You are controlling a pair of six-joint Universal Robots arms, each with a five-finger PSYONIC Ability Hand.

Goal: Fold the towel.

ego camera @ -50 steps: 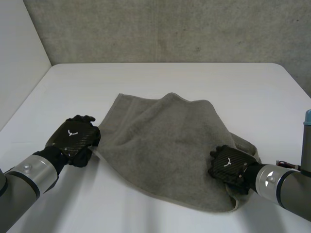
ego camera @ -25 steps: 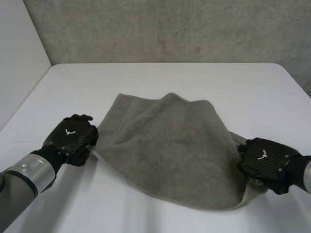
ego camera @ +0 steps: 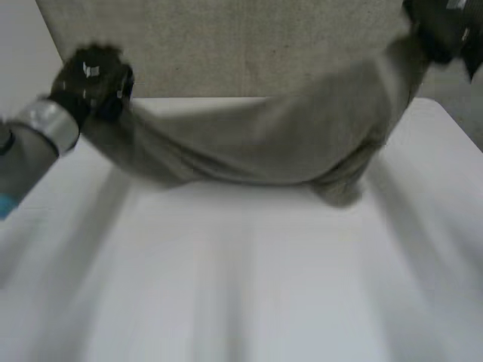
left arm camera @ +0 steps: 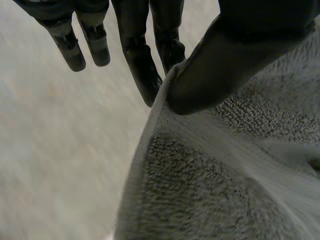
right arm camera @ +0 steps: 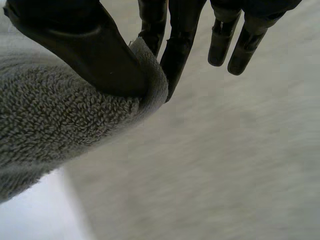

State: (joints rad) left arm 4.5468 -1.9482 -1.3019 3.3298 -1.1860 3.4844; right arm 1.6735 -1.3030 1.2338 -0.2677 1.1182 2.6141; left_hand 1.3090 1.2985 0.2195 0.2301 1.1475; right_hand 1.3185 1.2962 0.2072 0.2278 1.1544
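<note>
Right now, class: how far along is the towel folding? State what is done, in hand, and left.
Done: both hands have a grip, the left hand and right hand each pinching a towel edge. In hand: the towel hangs stretched between them over the table. Left: no fold is made yet.

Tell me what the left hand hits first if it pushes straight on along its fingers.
Nothing close: the left hand pinches the towel edge, and beyond its fingers lies a blurred grey surface, probably the back wall; depth unclear.
</note>
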